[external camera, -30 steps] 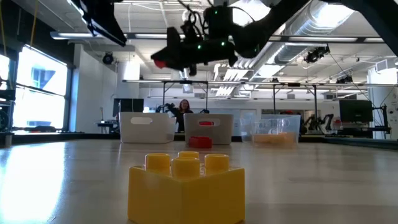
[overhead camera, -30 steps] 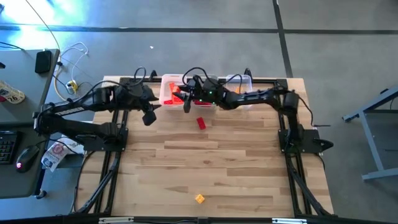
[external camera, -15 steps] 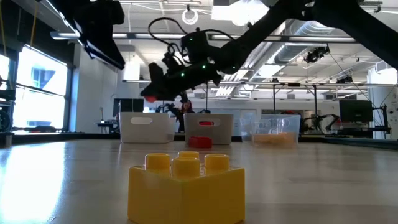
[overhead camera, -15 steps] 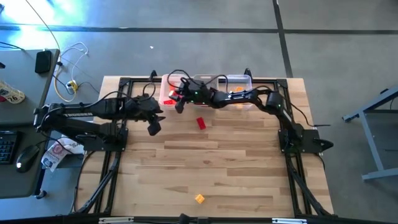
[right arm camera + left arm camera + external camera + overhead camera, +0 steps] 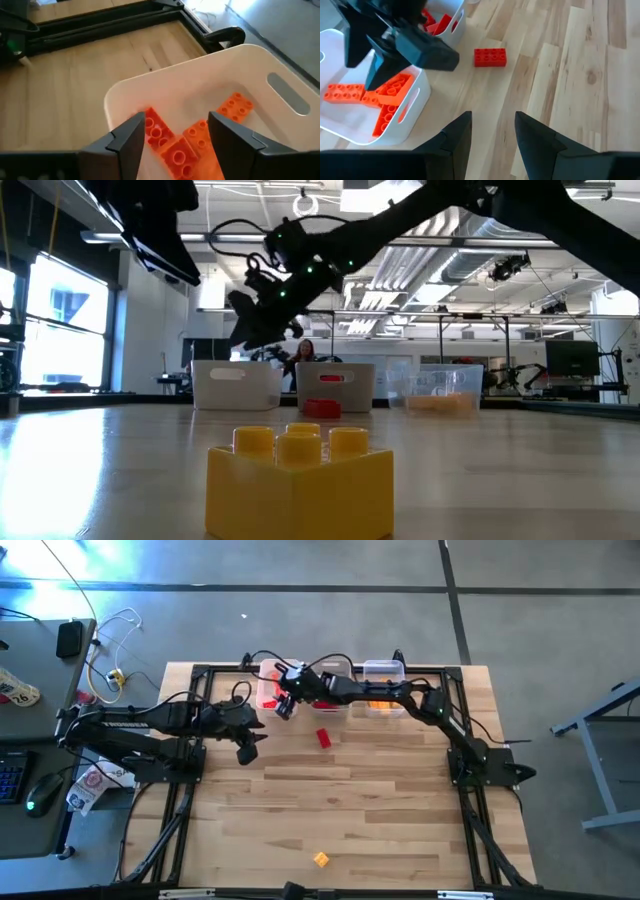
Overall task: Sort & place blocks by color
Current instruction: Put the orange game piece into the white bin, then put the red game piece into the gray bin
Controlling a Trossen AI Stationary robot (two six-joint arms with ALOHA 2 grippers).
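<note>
Hovering over the white plastic bin (image 5: 260, 65) of orange studded bricks (image 5: 175, 142), right gripper (image 5: 175, 131) is standing wide, holding nothing; drop step looks done. Left gripper (image 5: 492, 131), fingers parted and holding nothing, is waiting near the red studded brick (image 5: 490, 57), likely next pick.

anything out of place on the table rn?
Two blocks lie loose outside the bins: a red block near the bins and a yellow block alone at the opposite table edge. Nothing looks spilled or damaged.

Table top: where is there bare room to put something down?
The wide wood between the red block and the yellow block near the front edge is free. The back edge is crowded: three bins, with the right gripper over the leftmost one.
</note>
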